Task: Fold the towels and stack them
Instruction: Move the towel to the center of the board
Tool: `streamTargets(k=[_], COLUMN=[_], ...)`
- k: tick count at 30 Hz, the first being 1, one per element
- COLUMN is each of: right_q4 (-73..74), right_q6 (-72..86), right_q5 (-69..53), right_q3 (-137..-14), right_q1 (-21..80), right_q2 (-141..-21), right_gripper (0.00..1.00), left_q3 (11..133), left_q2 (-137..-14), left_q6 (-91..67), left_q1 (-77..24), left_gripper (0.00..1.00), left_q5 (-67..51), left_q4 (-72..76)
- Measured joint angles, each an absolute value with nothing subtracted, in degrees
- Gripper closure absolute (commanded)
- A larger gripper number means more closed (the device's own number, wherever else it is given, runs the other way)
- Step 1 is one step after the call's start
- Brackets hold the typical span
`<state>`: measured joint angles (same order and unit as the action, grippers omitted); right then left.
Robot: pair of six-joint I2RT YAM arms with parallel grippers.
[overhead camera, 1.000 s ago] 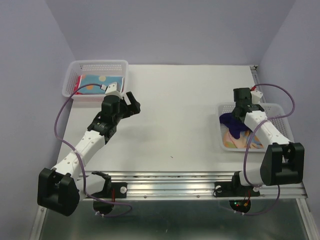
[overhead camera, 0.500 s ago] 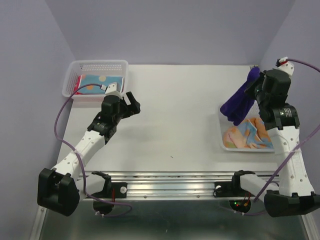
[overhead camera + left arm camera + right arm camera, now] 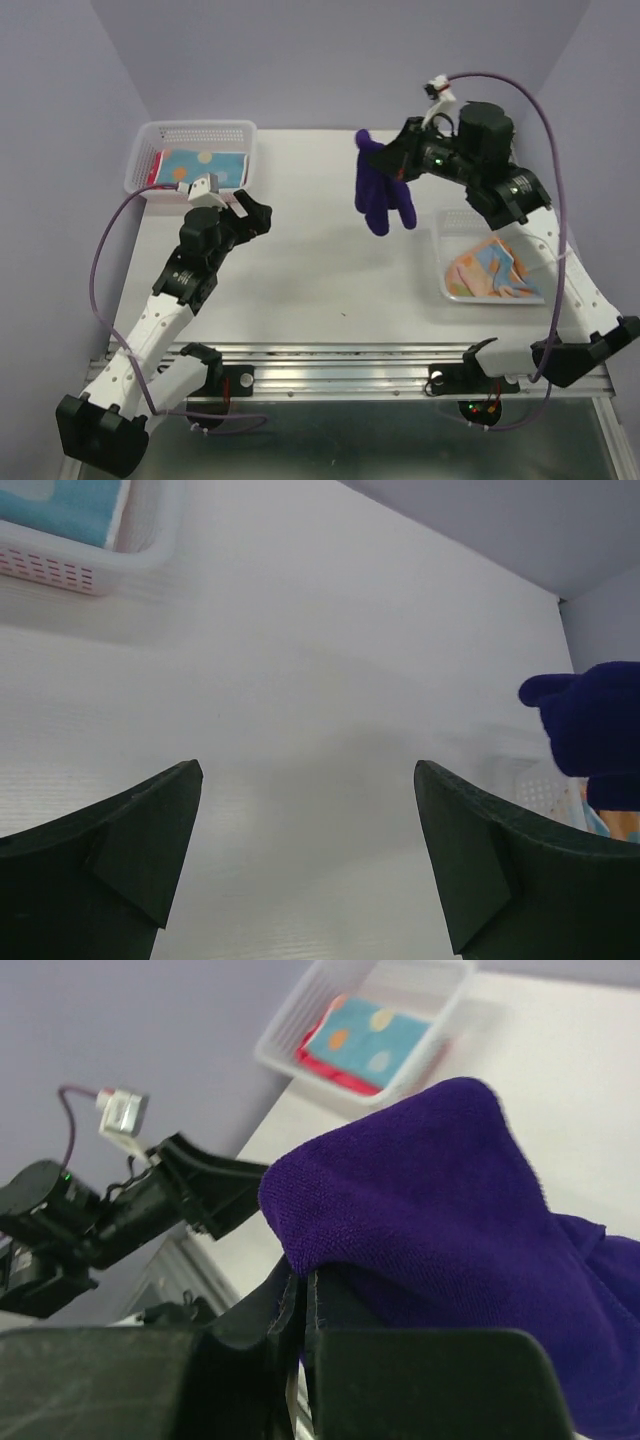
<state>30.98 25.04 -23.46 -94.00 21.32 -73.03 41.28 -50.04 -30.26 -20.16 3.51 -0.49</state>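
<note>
Jaws of right gripper (image 3: 402, 165) pinched on dark purple towel (image 3: 383, 195) dangling above white table (image 3: 330, 270), left gripper (image 3: 252, 208) jaws spread wide, right basket (image 3: 443, 290) holds orange patterned towel (image 3: 490, 272), left basket (image 3: 190, 130) holds blue dotted towel (image 3: 200, 162)

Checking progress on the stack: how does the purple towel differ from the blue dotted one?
The purple towel hangs bunched in the air, held by the right gripper; the blue dotted towel lies flat in the left-hand basket. The purple towel is plain and dark; the blue dotted towel is light with orange dots. Both are soft cloths.
</note>
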Motion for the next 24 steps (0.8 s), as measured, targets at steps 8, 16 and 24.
streamTargets(k=[8,16,24], right_q4=[27.8,21.1,23.2], right_q6=[26.8,32.6,32.5], right_q5=[-20.3,-6.0,-7.3], right_q3=[-100.6,-82.1,-70.3], right_q1=[40.5,39.3,18.6], right_q2=[-85.3,-80.3,-97.1], right_gripper=[0.98,0.78,0.00], left_q3=[40.4,38.0,37.9], left_q2=[-39.2,-33.0,-46.8], left_q6=[-38.9,-47.2,-47.9], left_q1=[-20.2,-20.2,-20.2], left_gripper=[0.01,0.01,0.01], left_q5=[9.8,17.1,17.5], left_q4=[-10.1,-16.3,-14.7])
